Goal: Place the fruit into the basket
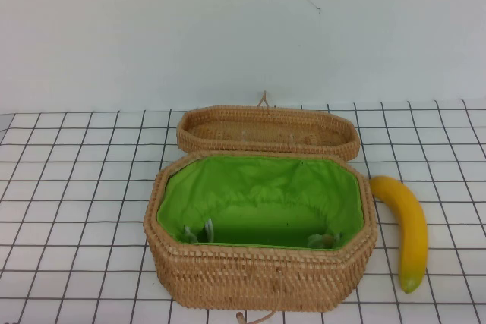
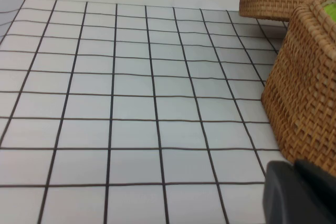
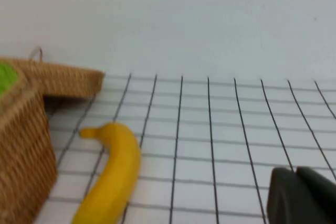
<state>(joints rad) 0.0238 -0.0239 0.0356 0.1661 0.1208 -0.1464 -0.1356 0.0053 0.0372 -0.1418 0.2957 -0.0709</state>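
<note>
Gridded table (image 1: 76, 187), banana (image 1: 404, 229) beside basket (image 1: 258, 278), grippers unseen overhead.

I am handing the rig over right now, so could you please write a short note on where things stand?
Left end effector: only a dark corner shows in the left wrist view, low beside the basket's left wall; holds nothing visible.
Right end effector: only a corner shows in the right wrist view, out to the right of the banana.
Neither arm shows in the high view.
Basket: open, green lining bare, lid folded back behind.
Banana: on the table right of the basket, close beside it.
Done: nothing yet.
Left: grasp the banana, probably with the right arm, and place it inside.
</note>
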